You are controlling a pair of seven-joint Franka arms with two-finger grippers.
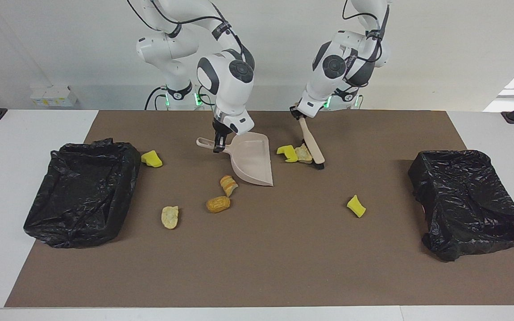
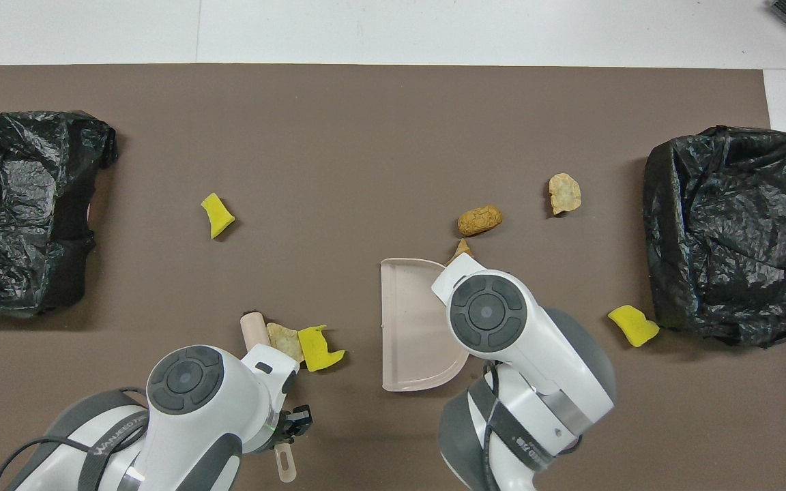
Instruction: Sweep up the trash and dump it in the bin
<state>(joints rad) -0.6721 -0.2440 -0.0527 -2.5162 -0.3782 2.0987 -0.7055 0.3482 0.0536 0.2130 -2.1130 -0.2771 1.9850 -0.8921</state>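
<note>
1. Beige dustpan (image 1: 252, 160), upper middle of the frame: its handle is clamped in the right tool (image 1: 218, 145), and its tray looks empty.
2. The left tool (image 1: 300, 117) is clamped on the brush (image 1: 312, 145), whose bristles sit just beside two pieces.
3. All seven pieces of trash (image 1: 218, 204) lie on the worktop (image 1: 283, 258). No piece shows in either black-bagged bin (image 1: 83, 191), so I judge sweeping has barely begun.
</note>
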